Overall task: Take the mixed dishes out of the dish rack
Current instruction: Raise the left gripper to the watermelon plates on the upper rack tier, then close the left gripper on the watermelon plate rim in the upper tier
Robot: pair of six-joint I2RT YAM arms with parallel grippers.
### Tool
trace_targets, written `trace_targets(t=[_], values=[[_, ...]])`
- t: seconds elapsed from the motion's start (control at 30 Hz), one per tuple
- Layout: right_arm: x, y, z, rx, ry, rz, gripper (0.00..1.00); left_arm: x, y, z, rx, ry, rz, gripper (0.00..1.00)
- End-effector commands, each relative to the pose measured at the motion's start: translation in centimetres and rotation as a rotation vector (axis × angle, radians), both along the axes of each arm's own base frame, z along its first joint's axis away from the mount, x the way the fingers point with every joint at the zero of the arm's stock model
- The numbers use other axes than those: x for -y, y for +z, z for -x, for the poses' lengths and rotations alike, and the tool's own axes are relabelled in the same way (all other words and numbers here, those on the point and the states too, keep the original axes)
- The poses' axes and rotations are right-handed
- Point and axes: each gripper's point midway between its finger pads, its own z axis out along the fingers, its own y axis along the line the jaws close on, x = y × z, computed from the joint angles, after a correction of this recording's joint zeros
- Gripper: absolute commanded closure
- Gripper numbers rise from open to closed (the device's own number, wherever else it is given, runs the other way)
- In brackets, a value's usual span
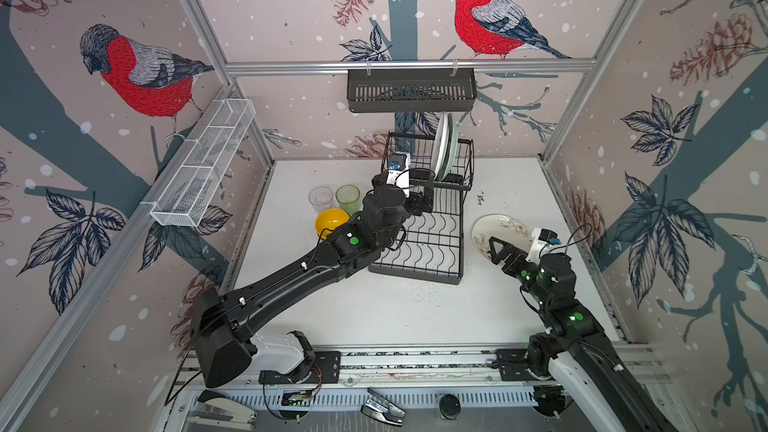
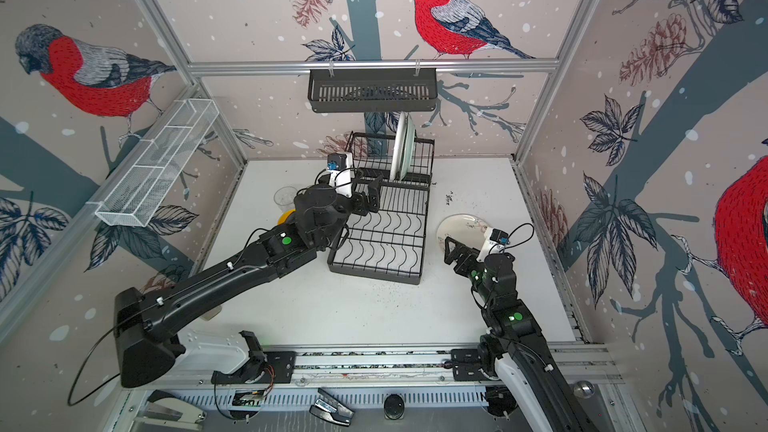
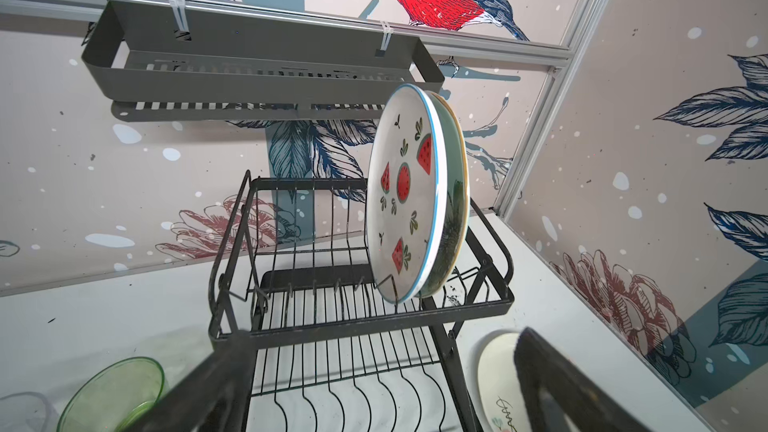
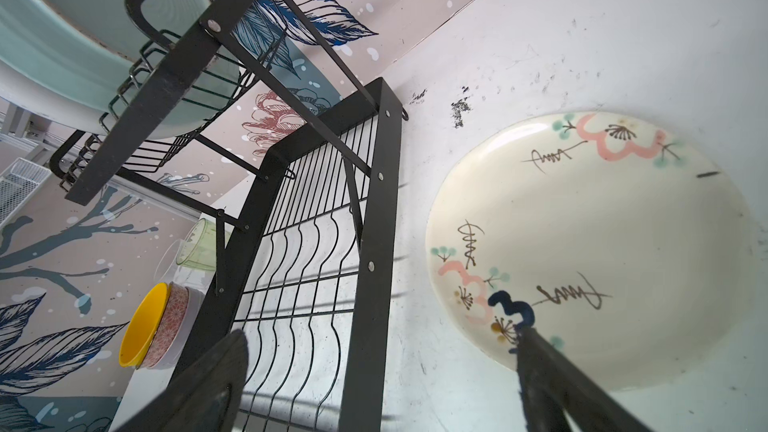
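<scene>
White table point(image 1: 374, 317), left hand point(image 1: 426, 197) spread over dish rack point(image 1: 415, 274); right hand point(image 1: 494, 251) spread — at cream plate point(image 1: 494, 224) rim

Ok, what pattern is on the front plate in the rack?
The front plate shows red watermelon slices, green leaves, blue rim; best in left wrist view.

Right wrist view: your right gripper point(image 4: 380, 337) stands wide open. 1 finger crosses the rim of the cream plate point(image 4: 590, 243), which lies flat on the table point(image 4: 623, 35) beside the dish rack point(image 4: 374, 209). The raised basket holds a mint plate point(image 4: 62, 35) — 3 nested bowls point(image 4: 166, 326) sit on the rack's other side.
</scene>
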Motion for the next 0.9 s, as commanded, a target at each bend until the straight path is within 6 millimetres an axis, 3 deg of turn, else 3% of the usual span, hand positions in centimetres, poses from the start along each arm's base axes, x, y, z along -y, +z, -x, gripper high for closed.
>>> trace_targets(t=[0.0,0.23,0.57,0.87], values=[[-0.2,1.0,-0.3,0.044,0.008,-0.007,0.00,0.3,0.7,-0.6,0.015,-0.021,0.004,0.03],[0.3,0.6,-0.6,0.038,-0.017,0.009,0.01,0.6,0.5,-2.9,0.025,0.003,0.000,0.03],[0.4,-0.3,-0.6,0.009,-0.019,0.021,0.00,2.9,-0.9,-5.0,0.001,-0.053,-0.014,0.04],[0.6,-1.3,-0.4,-0.019,-0.024,0.017,0.01,4.8,-2.0,-6.5,-0.007,-0.076,-0.043,0.16]])
